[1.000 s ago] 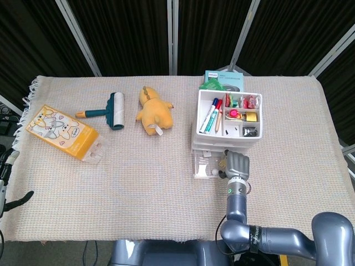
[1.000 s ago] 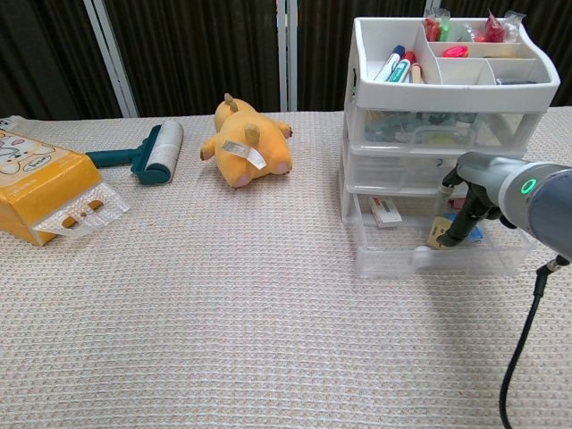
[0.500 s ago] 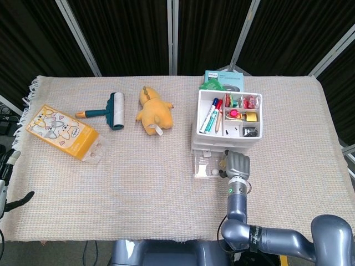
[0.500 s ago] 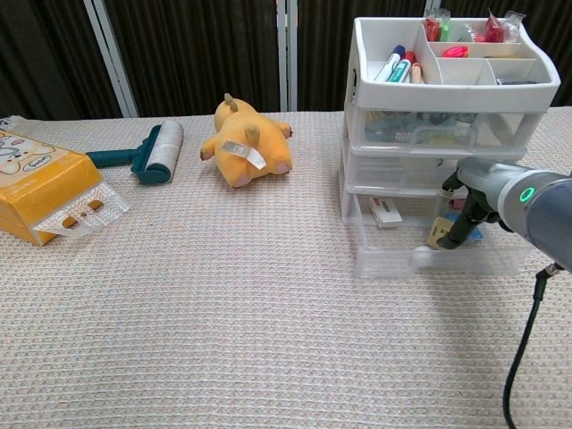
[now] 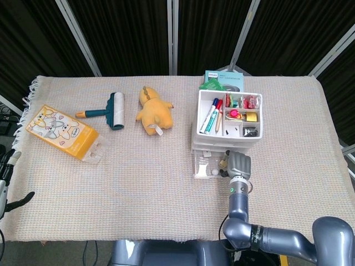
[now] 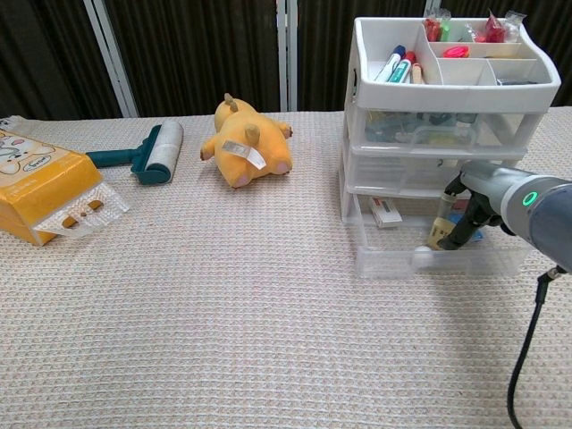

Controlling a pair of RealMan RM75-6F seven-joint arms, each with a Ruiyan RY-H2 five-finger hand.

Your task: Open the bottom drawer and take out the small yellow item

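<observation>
Grey metal right hand (image 5: pixel 237 164): reaching down into the pulled-out bottom drawer (image 6: pixel 438 259), its dark fingers (image 6: pixel 466 225) closing around the small yellow item (image 6: pixel 441 229).
Small yellow item: sitting inside the bottom drawer toward its right side, standing tilted, pinched by the right hand.
Bottom drawer: clear plastic, sticking out toward the robot from the drawer unit (image 6: pixel 444 147); a white ball (image 6: pixel 421 258) is lying against its front wall and a small white box (image 6: pixel 387 212) is lying at its back left.
Drawer unit: 3 clear drawers stacked under a white tray (image 5: pixel 229 116), which is holding markers (image 5: pixel 212 115) and small colourful bits in its compartments.
Behind the unit: a teal booklet (image 5: pixel 224 79) is lying flat on the cloth, partly hidden by the tray.
Woven beige cloth (image 5: pixel 138 183): covering the table.
Yellow plush toy (image 5: pixel 153 111): lying left of the drawer unit, well apart from it.
Lint roller (image 5: pixel 108 110): lying just left of the plush toy.
Orange carton (image 5: pixel 62 131): lying near the left edge of the cloth.
Left hand: showing at the far left edge of the head view.
</observation>
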